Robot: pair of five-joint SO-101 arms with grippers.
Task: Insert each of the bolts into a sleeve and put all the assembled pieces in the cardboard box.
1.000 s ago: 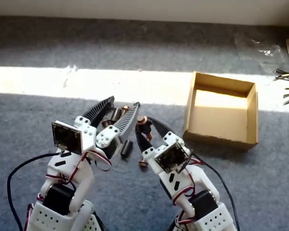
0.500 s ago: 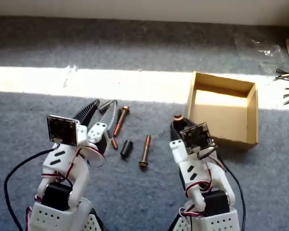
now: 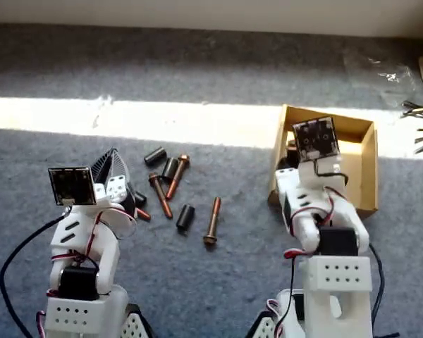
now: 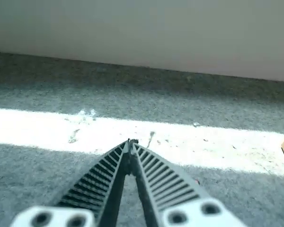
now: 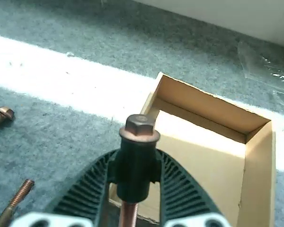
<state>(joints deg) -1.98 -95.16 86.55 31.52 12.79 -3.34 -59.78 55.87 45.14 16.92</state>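
Our right tool (image 5: 135,163) pinches a black sleeve (image 5: 135,174) with a bolt (image 5: 139,131) through it, head up, over the near edge of the cardboard box (image 5: 210,106). Our left tool (image 4: 130,150) is pressed together, raised above the grey surface (image 3: 233,282). On the surface between the left tool and the box, we see loose bolts (image 3: 213,220) and loose sleeves (image 3: 185,216).

Cardboard box (image 3: 368,165): tan. Loose bolts (image 3: 211,220): copper. Loose sleeves (image 3: 185,216): black. Held sleeve (image 5: 132,184): black. Tabletop (image 3: 56,63): grey, pale sunlit band. Left pincer (image 4: 131,144), right pincer (image 5: 135,158): black, ribbed, on white bases.
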